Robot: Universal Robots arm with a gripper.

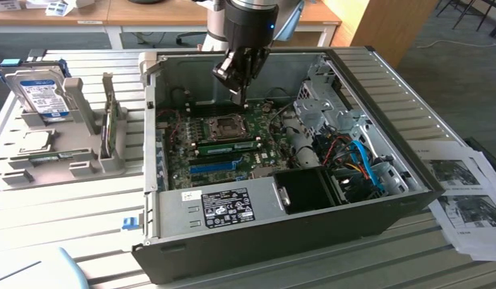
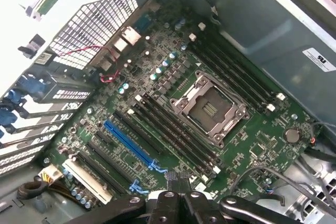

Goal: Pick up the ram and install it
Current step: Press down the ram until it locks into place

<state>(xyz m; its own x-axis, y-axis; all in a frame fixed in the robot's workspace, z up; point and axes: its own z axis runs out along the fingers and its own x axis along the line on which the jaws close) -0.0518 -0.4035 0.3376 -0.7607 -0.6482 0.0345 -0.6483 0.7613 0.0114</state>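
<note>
1. Grey tray [image 1: 15, 141], far left, outside the case: hard drive [image 1: 41, 93] upright; a short green strip [image 1: 51, 158] lying flat, which I cannot identify.
2. Open computer case [image 1: 256, 238], centre.
3. Blue slot [image 1: 212, 167], near part of the board, empty.
4. Ram [image 1: 228, 146]: the green stick I take for it stands in a slot between the blue slot and the processor socket [image 1: 227, 126].
5. My gripper [image 1: 243, 99]: fingers pressed together, nothing visibly held, hanging above the board's far side, apart from the ram.
6. Step, as I judge it: seating looks done or nearly so. Any move calls for a check that the stick sits level, clips home.
7. Cables [image 1: 356, 159], right; case walls all round narrow my path.
8. Papers [image 1: 469, 192], far right.
</note>
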